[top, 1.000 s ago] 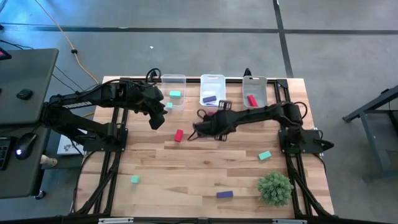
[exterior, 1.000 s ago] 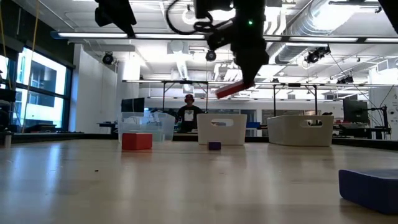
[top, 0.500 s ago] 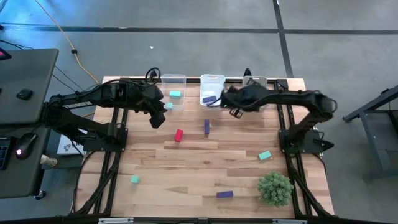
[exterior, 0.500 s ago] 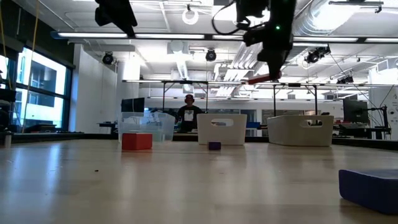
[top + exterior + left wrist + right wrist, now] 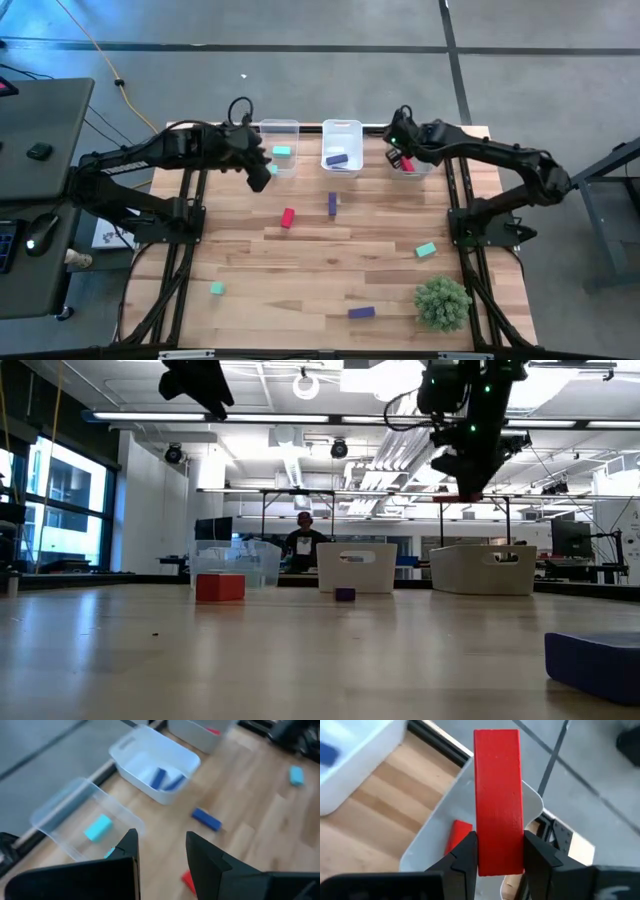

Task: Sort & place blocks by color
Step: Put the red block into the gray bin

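Step in hand: deposit into red bin.

Right gripper [image 5: 499, 855] above right bin [image 5: 409, 150] at desk [image 5: 330, 260] 1 o'clock; fingers clamped on red bar [image 5: 497, 800], roughly level. One red block [image 5: 457, 834] already inside.

Next move, judged: lower, spread fingers, release.

Left gripper [image 5: 161, 851] beside left bin [image 5: 75, 820] at 11 o'clock, fingers parted, empty.

Loose blocks mid-desk: red [image 5: 288, 217], purple [image 5: 332, 204].
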Robot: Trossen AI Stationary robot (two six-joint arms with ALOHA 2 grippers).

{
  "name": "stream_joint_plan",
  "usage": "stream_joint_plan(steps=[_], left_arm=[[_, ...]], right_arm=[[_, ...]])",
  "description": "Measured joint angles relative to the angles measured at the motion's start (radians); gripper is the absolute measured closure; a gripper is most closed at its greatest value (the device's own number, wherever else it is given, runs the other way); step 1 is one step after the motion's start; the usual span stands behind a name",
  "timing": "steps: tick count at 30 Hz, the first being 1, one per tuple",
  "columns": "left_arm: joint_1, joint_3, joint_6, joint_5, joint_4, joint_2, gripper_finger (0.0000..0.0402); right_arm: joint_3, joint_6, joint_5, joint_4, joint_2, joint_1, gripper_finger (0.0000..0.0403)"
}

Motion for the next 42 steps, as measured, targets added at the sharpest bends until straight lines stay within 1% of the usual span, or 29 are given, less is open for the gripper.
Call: stream_joint_plan(steps=[2,5,10,18,22,24,26,30,36,42], left_arm=[[0.023,0.000,0.000,-0.023,0.018,0.002,0.0320],[0.066,0.000,0.004,-0.032,0.041,0.013,0.0320],[0.134,0.000,0.036,-0.028,0.056,0.055,0.0320],[0.217,0.000,0.038,-0.011,0.056,0.150,0.0320],[0.248,0.000,0.038,0.022,0.056,0.200,0.0320],[0.263,0.000,0.043,0.033,0.058,0.224,0.0320],[0.275,0.000,0.065,0.047,0.058,0.250,0.0320],[0.297,0.000,0.106,0.088,0.063,0.283,0.0320],[0.325,0.000,0.148,0.195,0.142,0.302,0.0320],[0.331,0.000,0.158,0.246,0.187,0.302,0.0320]], right_arm=[[-0.022,0.007,-0.020,0.032,0.000,-0.039,0.0304],[-0.065,0.014,-0.065,0.102,0.000,-0.094,0.0304],[-0.144,0.018,-0.175,0.217,0.000,-0.184,0.0304],[-0.217,0.041,-0.287,0.277,0.001,-0.282,0.0304],[-0.221,0.031,-0.296,0.288,0.025,-0.302,0.0304],[-0.221,0.028,-0.322,0.300,0.052,-0.305,0.0304],[-0.221,0.029,-0.345,0.302,0.083,-0.305,0.0304],[-0.221,0.054,-0.354,0.292,0.146,-0.303,0.0304],[-0.221,0.067,-0.389,0.296,0.182,-0.303,0.0304],[-0.221,0.067,-0.396,0.297,0.185,-0.303,0.0304]])
